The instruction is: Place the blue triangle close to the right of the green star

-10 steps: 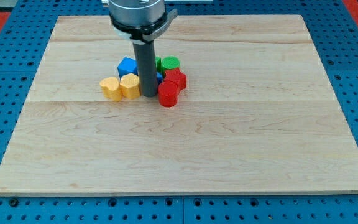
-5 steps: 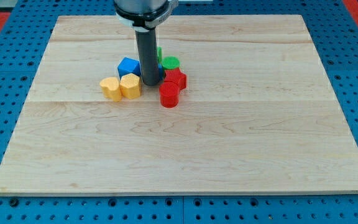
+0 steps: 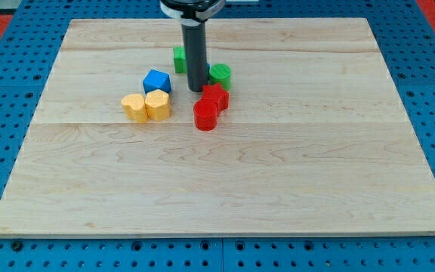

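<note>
My tip (image 3: 197,89) is moving between two green blocks (image 3: 180,57) — the blue triangle is perhaps hiding behind my rod; no pincer here.

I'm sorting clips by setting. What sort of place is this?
Most likely a robotics lab bench: a pale wooden board lies on a blue perforated table, small coloured blocks sit clustered on it, and my tip moves among them, between the blue block and a green block.
</note>
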